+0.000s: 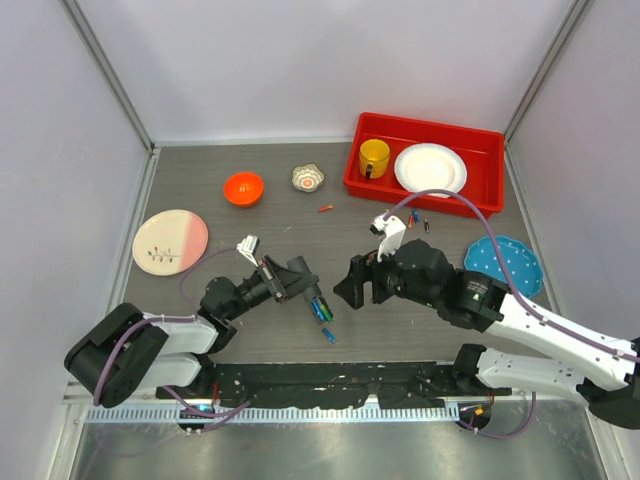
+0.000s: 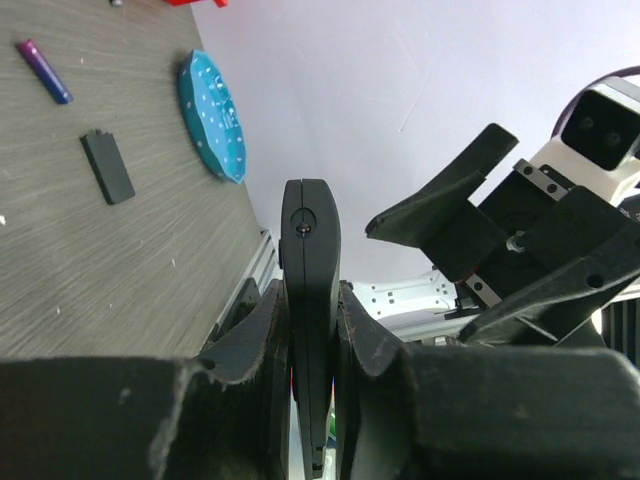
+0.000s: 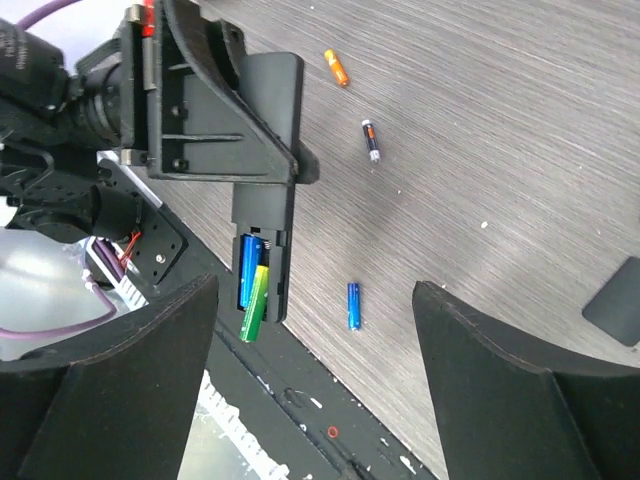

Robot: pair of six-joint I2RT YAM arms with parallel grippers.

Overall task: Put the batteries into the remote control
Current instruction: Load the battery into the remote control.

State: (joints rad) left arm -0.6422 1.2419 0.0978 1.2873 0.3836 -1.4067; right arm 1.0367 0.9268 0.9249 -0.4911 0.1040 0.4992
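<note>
We're watching the left gripper [image 2: 312, 335] clamping the remote [image 3: 262, 190] by its front and back, squeezed shut on it, over the middle stretch of the counter [image 1: 285, 205] near its near edge. The remote's long axis is running from mid-counter down towards the near edge, slanting a little right. Its open recess is facing up at the right wrist camera.

Two batteries are sitting in that recess. A blue battery [image 3: 247, 268] is lying in line, and beside it a green battery [image 3: 256, 305] is sitting skewed, its end poking out past the remote's near end. We're judging that one as only half seated.

The right gripper [image 3: 315, 295] is hanging just to the right of the remote, fingers spread wide and carrying nothing. It's the free tool here, and the green battery is lying to its left and slightly nearward. A short sideways approach looks like the job, then a push along the remote's length, we reckon, to square it into the slot.

Room's looking tight. A loose blue battery [image 3: 353, 305] is lying on the counter just beside the remote's near end, close to the near edge, and could get knocked off. A black cover [image 3: 612, 300] is lying further right. An orange battery [image 3: 338, 68] and a dark battery [image 3: 371, 140] are sitting towards the middle, apart from the action.
</note>
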